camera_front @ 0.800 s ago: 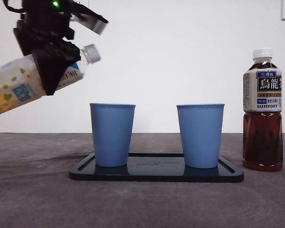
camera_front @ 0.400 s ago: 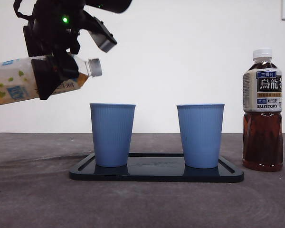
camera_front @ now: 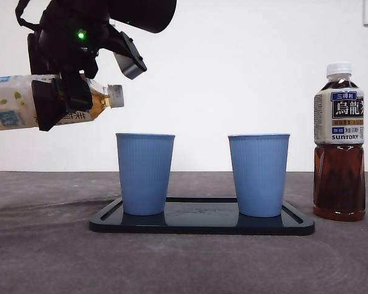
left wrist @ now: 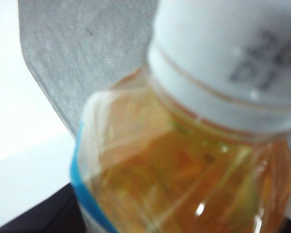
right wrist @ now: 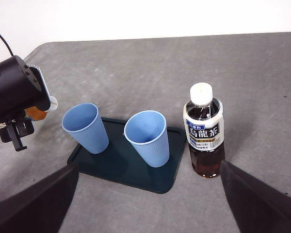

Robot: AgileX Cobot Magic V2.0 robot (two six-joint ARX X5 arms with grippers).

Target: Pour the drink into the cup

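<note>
My left gripper (camera_front: 60,101) is shut on the drink bottle (camera_front: 12,107) and holds it about level, high at the left. The bottle's white cap (camera_front: 116,96) is on and points toward the left blue cup (camera_front: 145,173), a little above and to the left of its rim. In the left wrist view the bottle's amber neck (left wrist: 184,160) and cap (left wrist: 233,58) fill the picture. A second blue cup (camera_front: 258,174) stands to the right on the same dark tray (camera_front: 202,225). My right gripper (right wrist: 148,164) hangs open high above the table, holding nothing.
A capped bottle of dark oolong tea (camera_front: 338,153) stands upright on the grey table just right of the tray. The right wrist view shows both cups (right wrist: 86,127) (right wrist: 146,138), the tray (right wrist: 131,170), the tea bottle (right wrist: 204,133) and the left arm (right wrist: 14,92).
The left gripper has turned the drink bottle from neck-up to about level, and its capped end has sunk closer to the left cup's rim. Cups and tea bottle have not moved.
</note>
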